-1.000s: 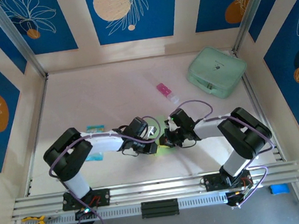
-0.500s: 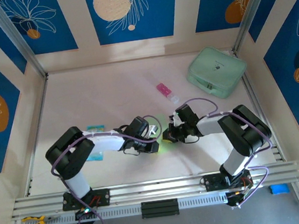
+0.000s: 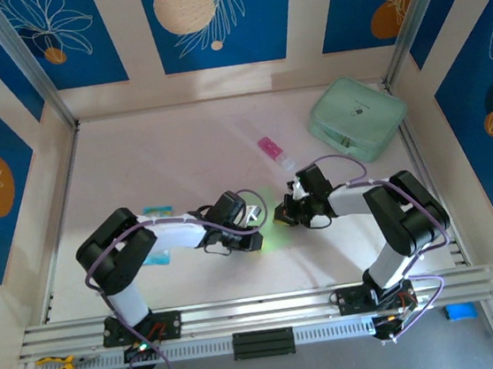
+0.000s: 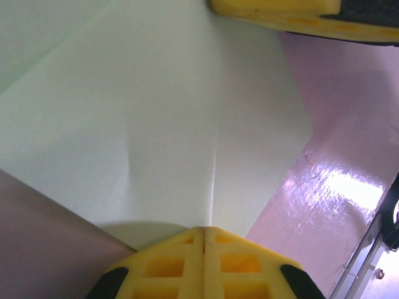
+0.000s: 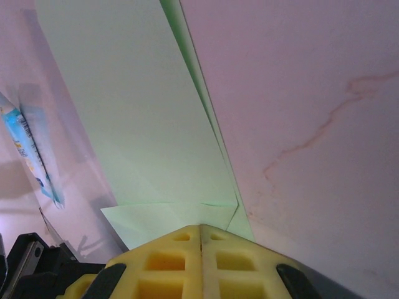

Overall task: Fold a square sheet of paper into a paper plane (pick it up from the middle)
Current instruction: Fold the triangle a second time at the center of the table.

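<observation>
The pale lime-green sheet of paper [image 3: 275,235] lies folded in layers on the table between my two grippers. In the left wrist view the sheet of paper [image 4: 156,124] shows a centre crease running up from my left gripper [image 4: 204,229], whose jaws are shut with the tips down on the paper. My right gripper [image 5: 201,227] is also shut, its tips resting on a folded flap of the sheet of paper [image 5: 137,112]. From above, the left gripper [image 3: 262,225] and right gripper [image 3: 282,219] nearly meet. Whether the folds form the paper plane I cannot tell.
A mint-green case [image 3: 357,118] sits at the back right. A pink-and-white tube [image 3: 274,151] lies behind the grippers. A blue-and-white packet [image 3: 155,214] lies beside the left arm and shows again as the packet [image 5: 28,146] left of the paper.
My right gripper has slid a little to the right and away across the paper, still shut. The left gripper has stayed put.
</observation>
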Motion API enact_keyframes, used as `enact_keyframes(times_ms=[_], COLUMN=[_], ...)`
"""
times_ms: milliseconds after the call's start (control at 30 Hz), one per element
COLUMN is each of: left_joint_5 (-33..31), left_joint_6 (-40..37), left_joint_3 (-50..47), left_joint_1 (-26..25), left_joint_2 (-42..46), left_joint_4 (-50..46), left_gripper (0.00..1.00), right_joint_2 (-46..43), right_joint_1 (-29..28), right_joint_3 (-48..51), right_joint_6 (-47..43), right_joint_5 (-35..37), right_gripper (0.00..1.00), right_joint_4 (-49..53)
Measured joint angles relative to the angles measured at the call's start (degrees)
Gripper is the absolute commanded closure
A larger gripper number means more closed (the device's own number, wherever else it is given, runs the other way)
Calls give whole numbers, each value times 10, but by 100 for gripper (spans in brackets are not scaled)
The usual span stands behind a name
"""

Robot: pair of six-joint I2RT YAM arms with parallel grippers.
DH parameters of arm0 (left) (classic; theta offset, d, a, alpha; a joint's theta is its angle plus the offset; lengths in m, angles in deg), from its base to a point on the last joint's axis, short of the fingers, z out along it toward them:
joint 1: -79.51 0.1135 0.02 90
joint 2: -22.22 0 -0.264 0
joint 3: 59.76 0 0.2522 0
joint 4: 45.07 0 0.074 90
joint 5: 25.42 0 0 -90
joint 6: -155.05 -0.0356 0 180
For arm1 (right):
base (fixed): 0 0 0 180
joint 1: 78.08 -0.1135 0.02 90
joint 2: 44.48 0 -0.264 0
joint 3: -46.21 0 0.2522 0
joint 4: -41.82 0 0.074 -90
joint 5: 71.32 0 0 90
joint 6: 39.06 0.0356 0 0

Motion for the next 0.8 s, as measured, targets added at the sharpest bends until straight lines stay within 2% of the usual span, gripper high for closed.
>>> enact_keyframes(times_ms=[367,600,800], left_joint_5=[0,0,0], left_joint_6=[0,0,0], left_joint_3=[0,0,4], left_joint_1=[0,0,0], left_joint_2=[0,-1,-1], left_joint_4=[1,1,-3], left_gripper=[100,100,100], right_joint_2=[-51,-72,-12], right_joint_1=[19,1,-12], right_joint_3=[-6,-6,-16], right_joint_6=[-10,-26,-30], right_joint_5=[92,49,28], right_gripper=[99,99,100], right_joint_4=[29,5,-4])
